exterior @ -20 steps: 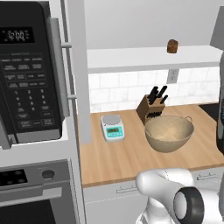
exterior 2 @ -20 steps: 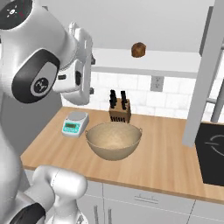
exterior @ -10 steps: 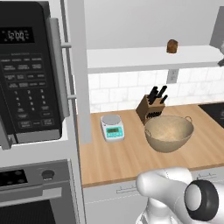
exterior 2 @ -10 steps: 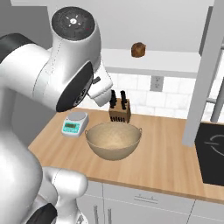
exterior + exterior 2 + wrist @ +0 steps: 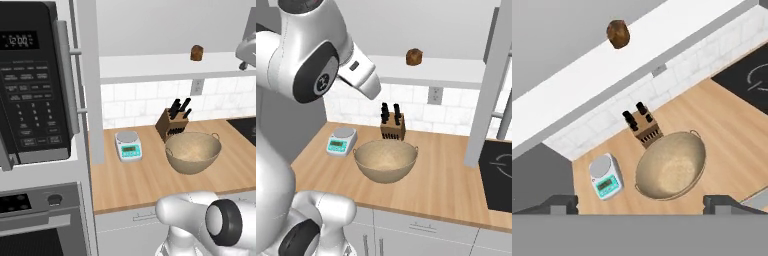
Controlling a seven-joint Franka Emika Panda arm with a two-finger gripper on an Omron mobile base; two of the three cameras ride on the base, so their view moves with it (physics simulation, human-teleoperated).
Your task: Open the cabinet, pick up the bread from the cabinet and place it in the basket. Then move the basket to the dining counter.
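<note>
Brown bread (image 5: 196, 52) (image 5: 414, 57) (image 5: 618, 33): on white shelf (image 5: 165, 67) of open cabinet. Tan basket (image 5: 193, 152) (image 5: 385, 159) (image 5: 670, 165): on wood surface (image 5: 446, 175), near knife block (image 5: 392, 125) and scale (image 5: 341, 140). Gripper (image 5: 640, 202): fingers spread wide, holding nothing, high above the basket.

The bread (image 5: 414, 56) is sitting on the white shelf (image 5: 456, 72) at 12 o'clock — the basket (image 5: 386, 160) is resting on the worktop (image 5: 446, 175) below, with a knife block (image 5: 392, 127) just behind it and a scale (image 5: 341, 140) lying at 9 o'clock.
</note>
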